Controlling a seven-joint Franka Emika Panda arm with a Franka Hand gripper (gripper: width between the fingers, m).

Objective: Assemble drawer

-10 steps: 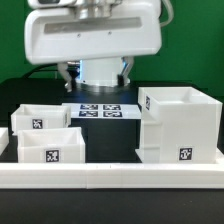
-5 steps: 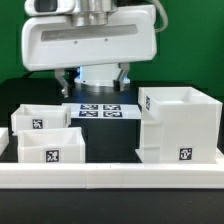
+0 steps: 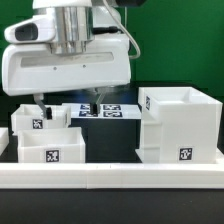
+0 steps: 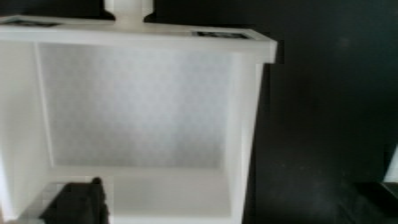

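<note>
**Finding 1.** The gripper [image 3: 66, 103] has left its station at upper centre of the exterior view, above the marker board [image 3: 106, 110]. It has come down toward the left of the frame and now hangs over the rear tray.

**Finding 2.** Its fingers stand wide apart with nothing between them; no part is gripped.

**Finding 3.** The rear tray [image 3: 30, 117] and front tray [image 3: 50, 150] sit at lower left, unmoved. The tall case [image 3: 180, 125] stands at right, well apart from them, also unmoved. The rail [image 3: 110, 180] runs along the bottom edge.

**Finding 4.** The wrist view is filled by 1 open-top tray [image 4: 151, 40] seen from above, with 1 dark finger [image 4: 79, 200] showing over it. This is the rear tray.

**Assessment.** The arm appears to be lining up a first pick on a tray. Neither tray is seated in the case yet, so assembly stands at an early stage.
</note>
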